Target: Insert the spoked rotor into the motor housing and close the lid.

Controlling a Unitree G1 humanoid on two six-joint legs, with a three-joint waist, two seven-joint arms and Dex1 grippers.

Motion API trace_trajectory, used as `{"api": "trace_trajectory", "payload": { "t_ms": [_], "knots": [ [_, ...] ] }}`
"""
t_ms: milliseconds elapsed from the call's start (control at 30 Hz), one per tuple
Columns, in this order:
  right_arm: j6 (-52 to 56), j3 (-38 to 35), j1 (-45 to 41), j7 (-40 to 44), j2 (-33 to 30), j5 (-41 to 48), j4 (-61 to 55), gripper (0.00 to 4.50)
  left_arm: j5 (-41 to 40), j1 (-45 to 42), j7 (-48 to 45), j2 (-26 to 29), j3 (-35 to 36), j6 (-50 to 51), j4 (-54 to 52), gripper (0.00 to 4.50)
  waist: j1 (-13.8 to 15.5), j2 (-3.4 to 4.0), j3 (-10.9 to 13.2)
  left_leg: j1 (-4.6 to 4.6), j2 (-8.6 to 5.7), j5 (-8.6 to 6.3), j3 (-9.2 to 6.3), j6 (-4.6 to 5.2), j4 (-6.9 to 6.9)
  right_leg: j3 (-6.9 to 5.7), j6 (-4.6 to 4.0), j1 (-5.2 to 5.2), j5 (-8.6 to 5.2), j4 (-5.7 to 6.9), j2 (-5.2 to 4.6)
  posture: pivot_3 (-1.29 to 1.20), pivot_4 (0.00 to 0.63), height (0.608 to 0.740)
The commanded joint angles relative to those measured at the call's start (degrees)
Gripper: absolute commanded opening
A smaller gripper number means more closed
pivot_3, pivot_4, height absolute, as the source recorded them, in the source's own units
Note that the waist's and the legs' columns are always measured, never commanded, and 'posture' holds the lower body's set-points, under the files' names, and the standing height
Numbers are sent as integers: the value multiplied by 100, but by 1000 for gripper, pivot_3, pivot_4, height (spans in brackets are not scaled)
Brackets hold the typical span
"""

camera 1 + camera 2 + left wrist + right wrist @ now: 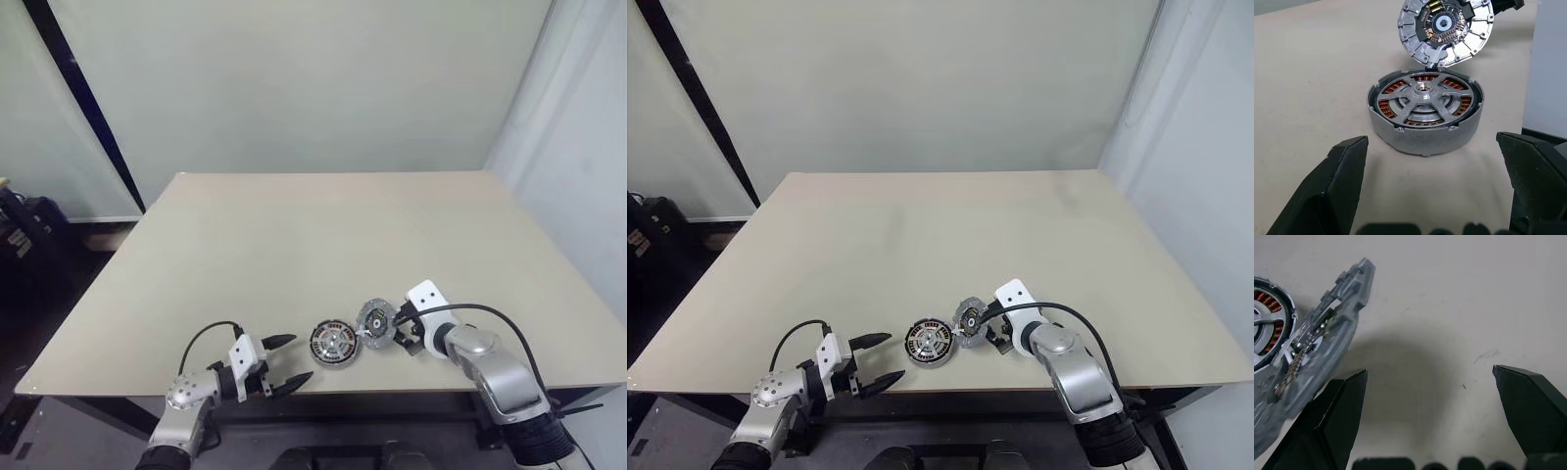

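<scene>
With the silver spoked rotor (1424, 93) already seated in the round silver motor housing (1425, 132), the hinged grey disc lid (1445, 30) remains raised; both hands, left (286, 363) and right (399, 326), gape empty.

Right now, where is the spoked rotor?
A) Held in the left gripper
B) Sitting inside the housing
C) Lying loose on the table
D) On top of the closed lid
B: the rotor sits inside the housing, over the copper windings, while the lid stands tilted open behind.
</scene>
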Motion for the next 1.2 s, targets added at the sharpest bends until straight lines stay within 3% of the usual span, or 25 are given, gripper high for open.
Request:
{"api": "trace_trajectory", "payload": {
  "t_ms": [33, 567, 1200],
  "knots": [
    [-73, 4, -68, 28, -129, -41, -226, 4472, -72, -100, -9, 6, 1, -19, -176, 4500, 0, 0, 0, 0, 0, 0, 0, 0, 0, 0, 0, 0, 0, 0, 0, 0, 0, 740],
    [164, -44, -150, 12, 199, 233, -447, 4472, -68, -74, -6, -1, -9, -28, -170, 4500, 0, 0, 0, 0, 0, 0, 0, 0, 0, 0, 0, 0, 0, 0, 0, 0, 0, 740],
    [117, -154, -121, 144, -78, 339, -395, 4472, -88, -83, -16, -1, 12, -69, -117, 4500, 0, 0, 0, -1, 1, 0, -1, 0, 0, -1, 0, -1, 0, 0, 0, 0, 0, 740]
  ]
}}
